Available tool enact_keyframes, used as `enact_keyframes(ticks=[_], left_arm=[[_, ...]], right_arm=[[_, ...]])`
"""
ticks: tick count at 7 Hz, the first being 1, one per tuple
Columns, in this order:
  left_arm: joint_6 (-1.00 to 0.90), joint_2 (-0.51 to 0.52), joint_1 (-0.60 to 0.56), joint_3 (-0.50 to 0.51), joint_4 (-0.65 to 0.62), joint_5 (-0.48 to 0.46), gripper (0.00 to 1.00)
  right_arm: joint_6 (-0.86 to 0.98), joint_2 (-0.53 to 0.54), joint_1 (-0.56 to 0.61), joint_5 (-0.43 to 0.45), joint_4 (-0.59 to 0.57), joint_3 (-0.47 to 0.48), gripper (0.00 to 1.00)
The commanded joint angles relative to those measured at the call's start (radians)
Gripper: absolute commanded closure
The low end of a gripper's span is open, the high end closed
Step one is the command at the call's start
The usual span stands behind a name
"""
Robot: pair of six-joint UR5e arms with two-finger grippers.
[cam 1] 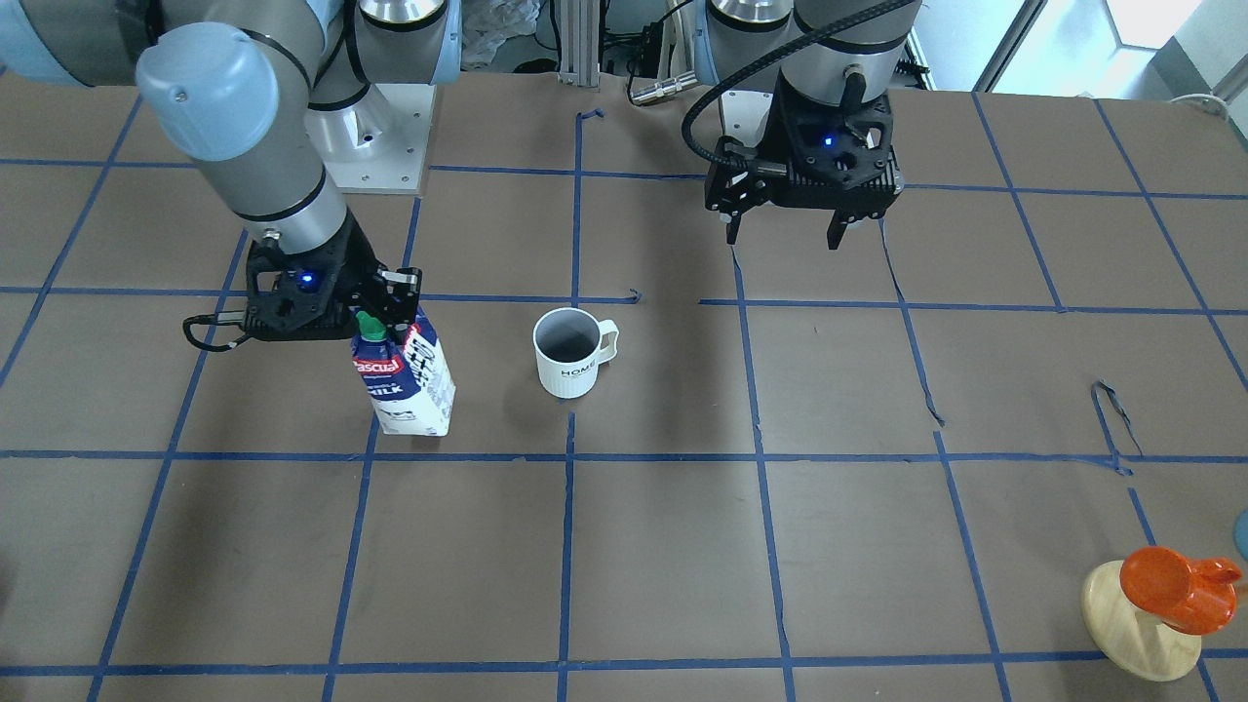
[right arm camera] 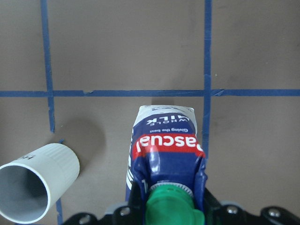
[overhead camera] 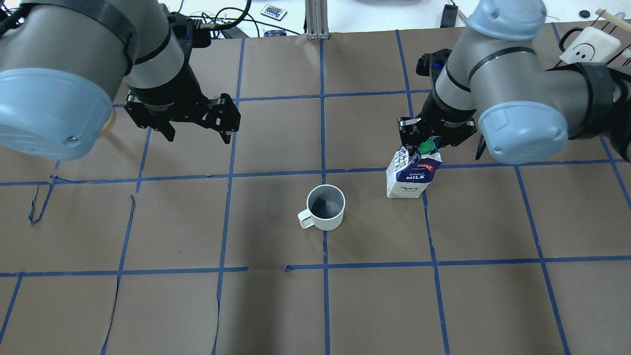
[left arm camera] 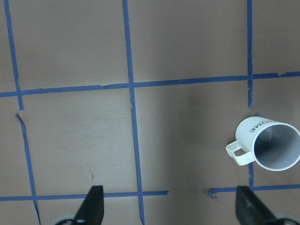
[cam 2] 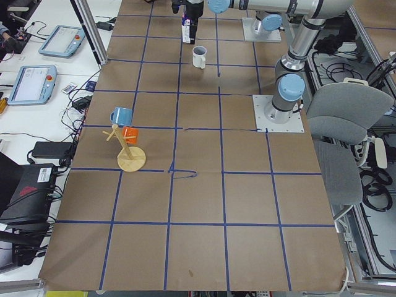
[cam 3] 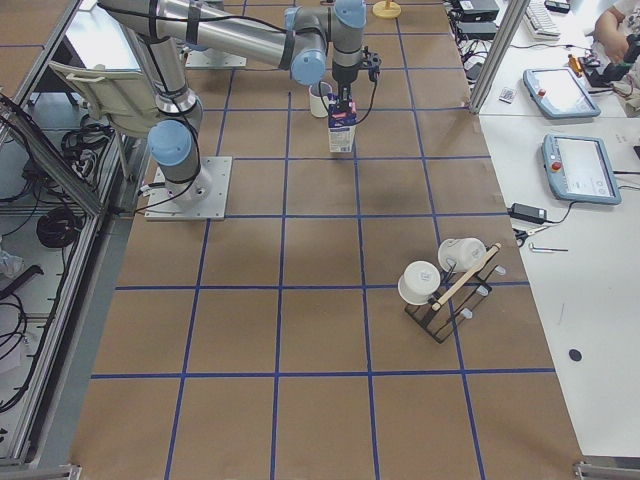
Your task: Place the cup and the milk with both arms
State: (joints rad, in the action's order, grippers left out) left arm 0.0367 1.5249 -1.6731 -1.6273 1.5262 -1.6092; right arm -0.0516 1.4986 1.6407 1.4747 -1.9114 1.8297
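Right gripper is clamped on the gable top of the milk, one finger on each side of the ridge, with the green cap between them. The carton's base is at table level; contact with the table cannot be told. The cup stands upright near the table's middle on a blue tape line, handle toward the robot's left. The milk is on the cup's right, near it with an open gap between. Left gripper has its jaws spread wide and holds nothing. It hovers over bare paper left of the cup and nearer the robot's base. A wooden stand carrying an orange cup sits at the far-left table edge, well apart.
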Motion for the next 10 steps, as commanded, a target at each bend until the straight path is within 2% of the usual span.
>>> enact_keyframes(ticks=[1,3,7,8,9,10], left_arm=[[-0.064,-0.026,0.074,0.007,0.04,0.006,0.0],[-0.083,-0.016,0.108,0.01,0.041,0.015,0.0],[-0.084,-0.017,0.108,0.01,0.04,0.014,0.0],[-0.083,-0.017,0.108,0.01,0.04,0.015,0.0],[-0.083,-0.02,0.11,0.01,0.038,0.014,0.0],[-0.084,-0.02,0.108,0.009,0.04,0.012,0.0]], right_arm=[[-0.014,-0.014,0.079,-0.001,-0.008,0.008,0.72],[-0.022,-0.035,0.14,0.003,-0.058,0.008,0.72],[-0.05,-0.046,0.172,-0.001,-0.061,0.008,0.71],[-0.048,-0.054,0.172,-0.001,-0.06,0.008,0.67],[-0.048,-0.066,0.172,0.001,-0.083,0.008,0.24],[-0.051,-0.072,0.171,0.01,-0.141,0.007,0.0]])
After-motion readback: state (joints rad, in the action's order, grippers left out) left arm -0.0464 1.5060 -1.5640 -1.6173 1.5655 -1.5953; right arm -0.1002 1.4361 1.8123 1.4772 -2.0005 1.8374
